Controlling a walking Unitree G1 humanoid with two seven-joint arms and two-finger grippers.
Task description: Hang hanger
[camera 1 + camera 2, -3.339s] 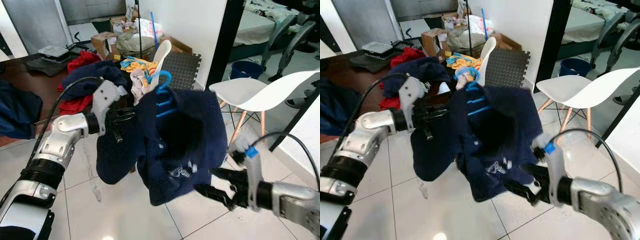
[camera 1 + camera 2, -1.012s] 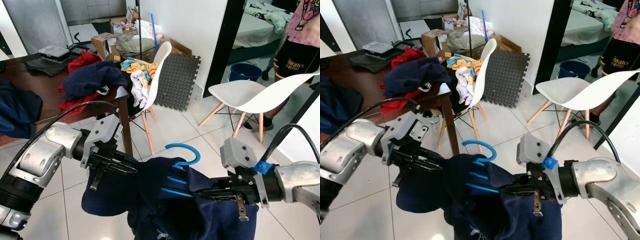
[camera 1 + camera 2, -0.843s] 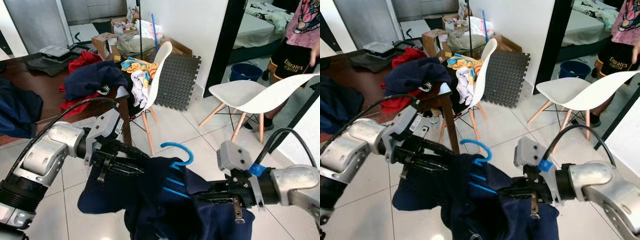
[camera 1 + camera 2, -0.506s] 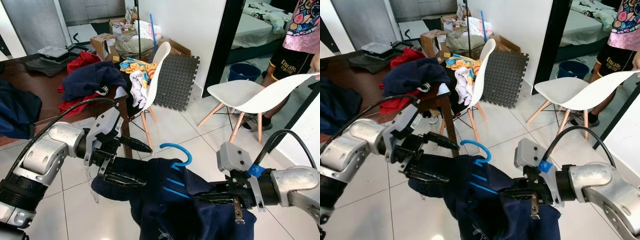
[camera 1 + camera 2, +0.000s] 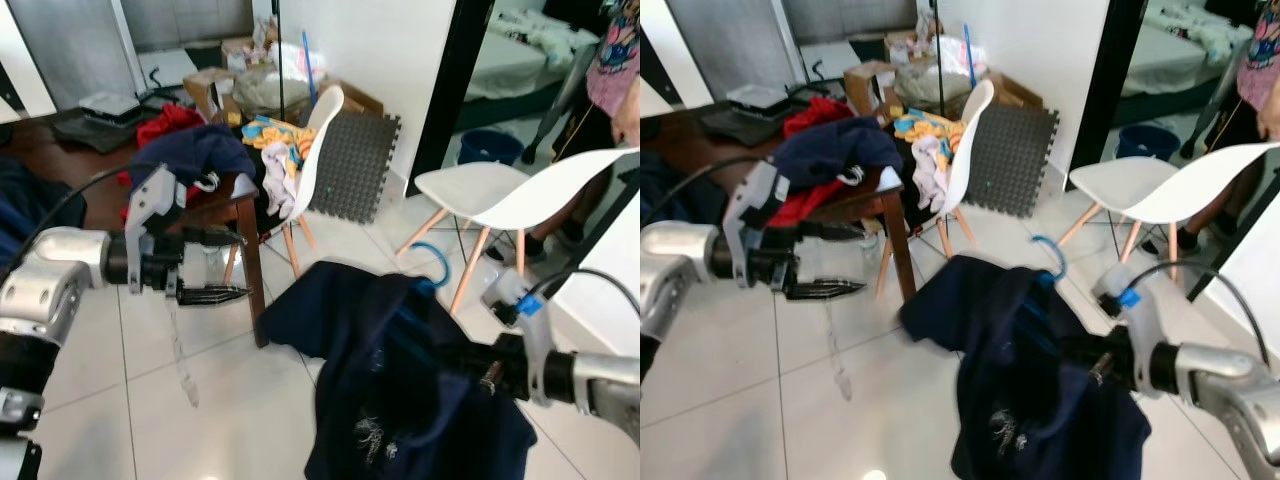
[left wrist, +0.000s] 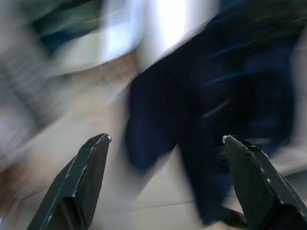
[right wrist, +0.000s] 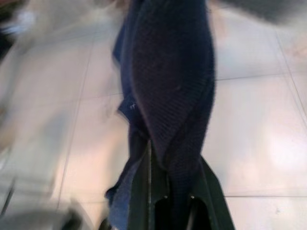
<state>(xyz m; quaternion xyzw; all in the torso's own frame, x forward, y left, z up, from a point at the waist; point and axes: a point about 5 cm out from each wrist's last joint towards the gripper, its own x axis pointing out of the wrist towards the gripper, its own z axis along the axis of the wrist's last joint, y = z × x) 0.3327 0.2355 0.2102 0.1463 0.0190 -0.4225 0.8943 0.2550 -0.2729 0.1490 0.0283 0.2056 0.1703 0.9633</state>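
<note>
My right end effector (image 5: 1095, 368) is clamped on the navy garment (image 5: 400, 380), its blue hanger (image 5: 432, 262) hook just above; my left end effector (image 5: 225, 265), spread and empty, stands well apart. Hanging is not yet done.

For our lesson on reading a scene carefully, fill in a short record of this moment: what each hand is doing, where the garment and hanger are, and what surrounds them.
left hand: open, apart from the garment, out beside the table
right hand: shut on the garment
garment: navy, hangs from the right hand above the floor
hanger: blue, inside the garment, hook sticking out on top
hung up: not yet
table: piled with clothes
chairs: two white chairs
person: at the far right edge
</note>
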